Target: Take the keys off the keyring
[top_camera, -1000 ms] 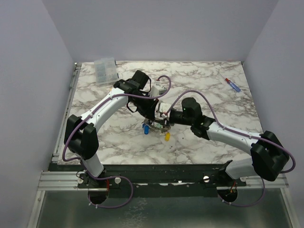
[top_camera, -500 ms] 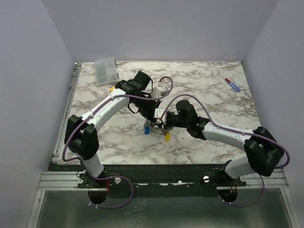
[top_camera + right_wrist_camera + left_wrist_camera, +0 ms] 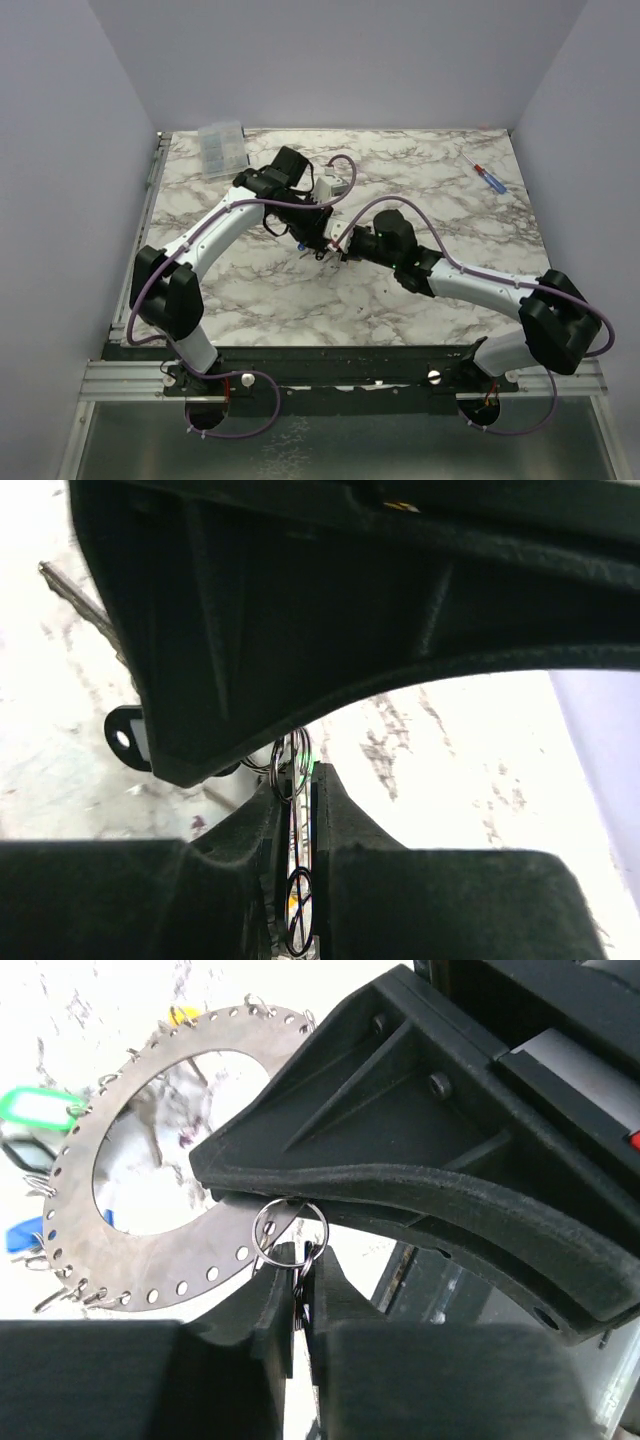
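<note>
In the top view my left gripper [image 3: 316, 238] and right gripper [image 3: 340, 246] meet mid-table, hiding most of the keyring. In the left wrist view the keyring [image 3: 190, 1272] is a flat grey disc with small holes round its rim. My left gripper [image 3: 300, 1265] is shut on a small split ring [image 3: 278, 1228] hooked in its near rim. A green key tag [image 3: 40, 1110], a blue one [image 3: 20, 1235] and a yellow one [image 3: 185, 1015] hang at the far rim. My right gripper [image 3: 298, 780] is shut on the keyring's edge; a black tag [image 3: 125, 738] shows beside it.
A clear plastic box [image 3: 222, 148] sits at the far left of the marble table [image 3: 420, 190]. A red-and-blue screwdriver [image 3: 487, 178] lies at the far right. The right gripper's black finger [image 3: 420, 1200] crosses the left wrist view.
My right gripper has moved slightly toward the far side with the keyring. The blue and yellow keys that hung below the grippers are now almost hidden in the top view.
</note>
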{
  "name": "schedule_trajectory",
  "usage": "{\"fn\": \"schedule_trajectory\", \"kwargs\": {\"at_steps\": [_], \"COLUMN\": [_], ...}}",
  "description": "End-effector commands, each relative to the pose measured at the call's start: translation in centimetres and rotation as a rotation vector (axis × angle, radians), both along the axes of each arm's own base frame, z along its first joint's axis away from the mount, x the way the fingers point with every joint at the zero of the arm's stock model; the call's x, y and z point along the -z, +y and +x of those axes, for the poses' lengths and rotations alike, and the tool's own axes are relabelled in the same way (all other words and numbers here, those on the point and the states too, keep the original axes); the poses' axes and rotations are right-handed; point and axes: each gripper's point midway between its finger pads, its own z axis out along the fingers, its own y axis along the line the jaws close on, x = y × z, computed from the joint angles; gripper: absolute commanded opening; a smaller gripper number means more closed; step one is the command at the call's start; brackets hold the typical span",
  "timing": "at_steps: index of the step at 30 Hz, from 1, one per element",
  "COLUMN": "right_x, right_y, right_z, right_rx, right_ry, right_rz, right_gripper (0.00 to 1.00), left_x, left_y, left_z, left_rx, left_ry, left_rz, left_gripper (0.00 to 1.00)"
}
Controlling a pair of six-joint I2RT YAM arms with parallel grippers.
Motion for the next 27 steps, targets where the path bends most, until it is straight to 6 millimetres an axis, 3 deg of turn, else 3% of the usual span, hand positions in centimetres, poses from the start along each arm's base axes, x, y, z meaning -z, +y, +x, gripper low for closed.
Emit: {"fn": "schedule_trajectory", "kwargs": {"at_steps": [1,6,10,14,19,27], "right_x": [-9.0,-12.8,-15.1,-16.6,-17.5,-17.4], "right_y": [-0.8,-1.4,-1.8,-2.0,-2.3,-1.3], "right_z": [3.8,5.5,6.0,6.0,5.6,3.9], "right_rx": [0.165,0.265,0.313,0.32,0.307,0.171], "right_ry": [-0.245,-0.332,-0.366,-0.367,-0.364,-0.33], "right_rz": [0.139,0.151,0.145,0.115,0.071,-0.011], "right_gripper": [0.01,0.01,0.01,0.01,0.01,0.01], "left_x": [-3.6,-8.1,-10.1,-11.5,-13.7,-16.0], "left_y": [-0.7,-1.7,-1.9,-0.9,1.9,1.6], "left_z": [0.8,2.7,3.7,4.6,5.1,2.0], "left_rx": [-0.012,-0.055,-0.1,-0.143,-0.211,-0.14], "left_ry": [-0.09,-0.302,-0.409,-0.474,-0.675,-0.733], "left_rz": [-0.131,-0.313,-0.398,-0.439,-0.464,-0.623], "left_gripper": [0.18,0.46,0.64,0.69,0.77,0.77]}}
